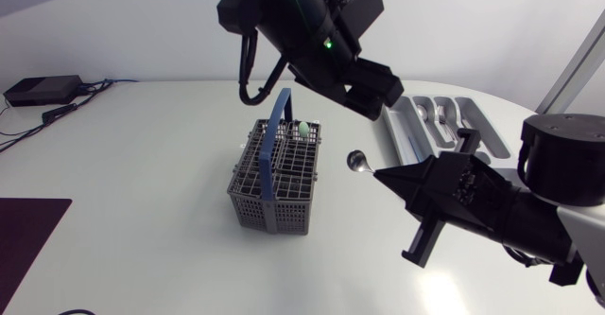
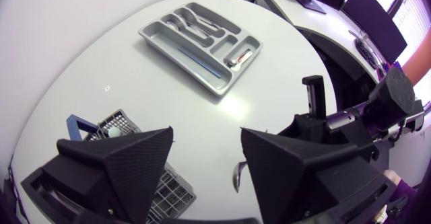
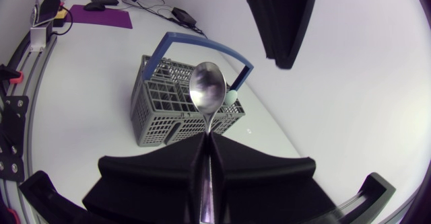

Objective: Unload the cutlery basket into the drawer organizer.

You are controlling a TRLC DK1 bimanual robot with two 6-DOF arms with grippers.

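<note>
1. Grey basket [image 1: 274, 178] stands mid-table with its blue handle [image 1: 274, 135] upright. Your right gripper [image 1: 378, 174] clamps a spoon [image 1: 357, 161] by the stem, bowl forward, in the air between the basket and the organizer [image 1: 402, 135]. I judge you hold it clear of the basket for the carry across.
2. From the left wrist, your left gripper [image 2: 205, 163] hangs high with its fingers [image 2: 128, 160] spread wide and nothing between them, and it is on the move. The organizer lies well ahead, and the basket sits beneath the gripper.
3. From the right wrist, the fingers pinch the spoon's stem tight. Its bowl points towards the basket, where one pale-tipped piece [image 3: 232, 96] waits.
</note>
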